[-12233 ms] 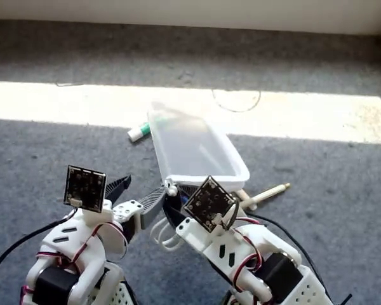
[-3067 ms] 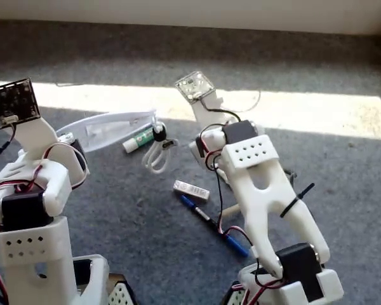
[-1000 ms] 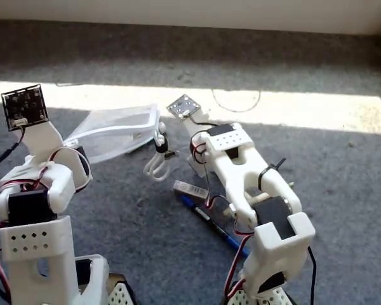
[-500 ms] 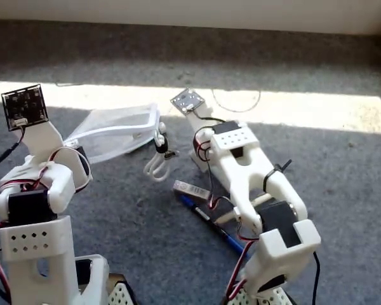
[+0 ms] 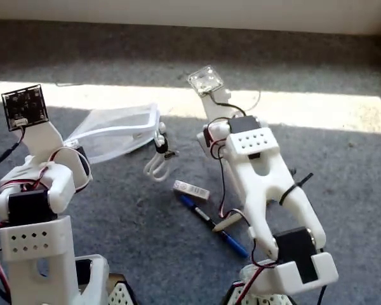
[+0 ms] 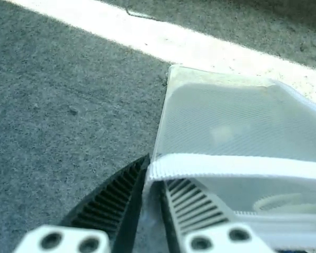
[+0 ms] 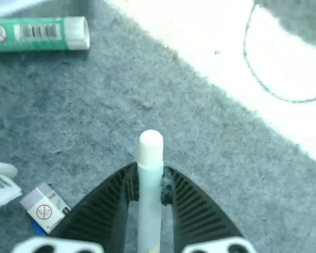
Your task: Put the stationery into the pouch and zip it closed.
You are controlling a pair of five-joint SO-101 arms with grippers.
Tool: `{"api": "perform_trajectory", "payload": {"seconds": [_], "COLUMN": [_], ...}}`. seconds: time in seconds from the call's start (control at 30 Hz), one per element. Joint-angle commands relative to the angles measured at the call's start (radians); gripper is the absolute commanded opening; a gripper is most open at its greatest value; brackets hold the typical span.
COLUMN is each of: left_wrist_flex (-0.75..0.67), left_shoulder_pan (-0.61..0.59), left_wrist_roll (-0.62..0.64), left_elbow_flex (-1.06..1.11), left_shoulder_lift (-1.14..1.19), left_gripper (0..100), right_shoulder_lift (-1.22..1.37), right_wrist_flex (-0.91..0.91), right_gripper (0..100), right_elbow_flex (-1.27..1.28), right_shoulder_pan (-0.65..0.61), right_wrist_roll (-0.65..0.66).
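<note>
Mesh pouch (image 6: pixel 242 121) pinched, round white stick (image 7: pixel 149 154) clamped

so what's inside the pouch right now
No stationery shows through the mesh of the pouch, gripped by the left tool. The end behind that arm is hidden. The glue stick, eraser and blue pen lie on the carpet.
</note>
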Motion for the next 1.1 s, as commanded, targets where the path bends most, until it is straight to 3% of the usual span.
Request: {"api": "perform_trajectory", "payload": {"seconds": [0.0,0.37,0.8,1.07], "left_wrist_flex": [0.002,0.006,0.155,0.16], "left_shoulder_pan": [-0.01,-0.007,0.097,0.097], "left_wrist_roll": [-0.009,-0.008,-0.04,-0.037], "left_elbow_flex": [-0.03,-0.119,-0.338,-0.461], "left_shoulder_lift": [-0.001,0.004,0.015,0.209], "left_gripper": [1,1,1,1], "right_shoulder_lift": [-0.133,-0.295,-0.562,-0.653], "right_wrist_flex": [0.012,0.012,0.012,-0.062], "right_gripper": [0.5,0.5,0.5,0.5], "right_elbow_flex": [-0.002,-0.004,-0.01,-0.012], "right_shoulder_pan": [0.01,0.004,0.002,-0.024], "right_wrist_roll": [-0.061,-0.069,-0.069,-0.069]}}
